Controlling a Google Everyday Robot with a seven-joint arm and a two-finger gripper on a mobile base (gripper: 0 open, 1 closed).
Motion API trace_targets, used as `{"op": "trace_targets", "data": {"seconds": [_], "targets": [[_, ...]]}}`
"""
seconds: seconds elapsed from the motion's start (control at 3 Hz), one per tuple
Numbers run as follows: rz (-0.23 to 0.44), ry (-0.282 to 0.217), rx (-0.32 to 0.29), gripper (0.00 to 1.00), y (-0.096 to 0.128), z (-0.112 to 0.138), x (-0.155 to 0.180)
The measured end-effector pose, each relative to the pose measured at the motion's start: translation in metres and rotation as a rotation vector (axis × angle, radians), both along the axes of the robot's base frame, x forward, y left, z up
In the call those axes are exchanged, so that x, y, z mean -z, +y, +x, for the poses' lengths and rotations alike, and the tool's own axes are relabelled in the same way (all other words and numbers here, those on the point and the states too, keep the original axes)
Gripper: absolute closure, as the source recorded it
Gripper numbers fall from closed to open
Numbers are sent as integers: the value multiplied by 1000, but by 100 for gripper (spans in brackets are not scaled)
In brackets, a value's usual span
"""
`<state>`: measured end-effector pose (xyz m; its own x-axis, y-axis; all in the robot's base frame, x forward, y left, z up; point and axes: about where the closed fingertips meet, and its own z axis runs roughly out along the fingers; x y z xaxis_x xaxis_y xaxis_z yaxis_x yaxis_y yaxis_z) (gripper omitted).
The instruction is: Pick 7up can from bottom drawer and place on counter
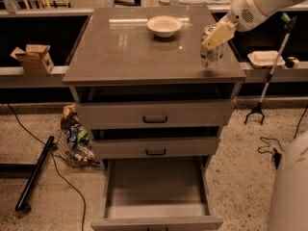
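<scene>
Okay, camera view, the only one. My gripper [212, 41] is up at the right front corner of the bench [125, 47], the glossy counter slab. It is pinching the 7up can [211, 57] near its top, with one cream finger laid across the lid end. The can is upright or nearly so and low over the slab; I cannot tell if its base touches.

The grip is high on the can, which I judge leaves the base free to land flat. The spot makes sense: bare slab, well apart from the cream bowl [164, 26] at the back middle, so no knock risk there. It is near the right edge though, so a nudge outward could tip the can off.

The bottom drawer [156, 184] is pulled out below with a bare floor and no can in it. So the pick is done and this is the placing step. The two upper drawer fronts [155, 113] are closed. My arm comes in from the upper right, clear of the bowl. Next move, as I judge it: settle the can flat, then let go.
</scene>
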<state>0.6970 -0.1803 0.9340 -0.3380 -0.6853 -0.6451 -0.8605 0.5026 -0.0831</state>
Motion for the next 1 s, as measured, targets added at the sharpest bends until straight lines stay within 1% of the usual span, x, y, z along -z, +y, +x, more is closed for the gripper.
{"op": "trace_targets", "data": {"seconds": [0.33,0.67,1.0], "targets": [[65,40,79,100,0,16,15],[109,34,122,100,1,31,18],[150,30,147,100,6,53,25]]}}
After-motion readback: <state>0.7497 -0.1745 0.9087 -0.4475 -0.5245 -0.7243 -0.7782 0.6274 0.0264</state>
